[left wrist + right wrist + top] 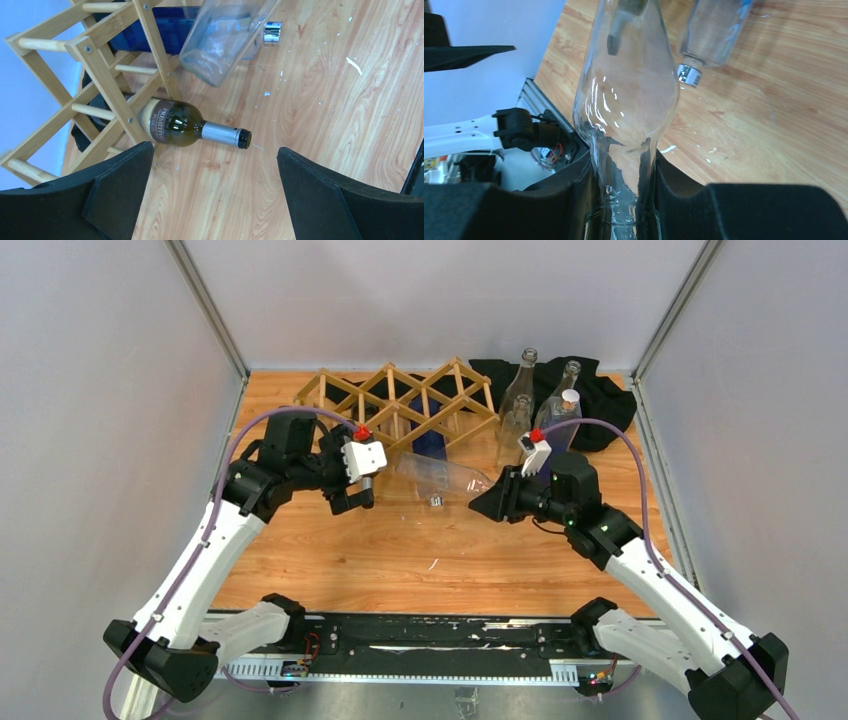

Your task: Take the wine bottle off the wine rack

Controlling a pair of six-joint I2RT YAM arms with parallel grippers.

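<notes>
The light wood lattice wine rack (pixel 400 400) stands at the back of the table, also at the left of the left wrist view (pixel 100 65). My right gripper (pixel 487 504) is shut on the neck of a clear glass bottle (pixel 440 478), which it holds level just in front of the rack; the right wrist view shows the neck (pixel 624 150) between the pads. A dark olive bottle (pixel 185 125) with a brown label lies in the rack's lowest opening, neck pointing out. A blue bottle (pixel 165 30) lies in the rack behind the clear one. My left gripper (pixel 215 170) is open and empty, above the table near the olive bottle's neck.
Four clear bottles (pixel 520 400) stand at the back right beside a black cloth (pixel 600 400). The blue bottle's silver cap (pixel 689 75) sticks out under the held bottle. Grey walls close in both sides, and small white scraps lie on the wooden table (pixel 400 560).
</notes>
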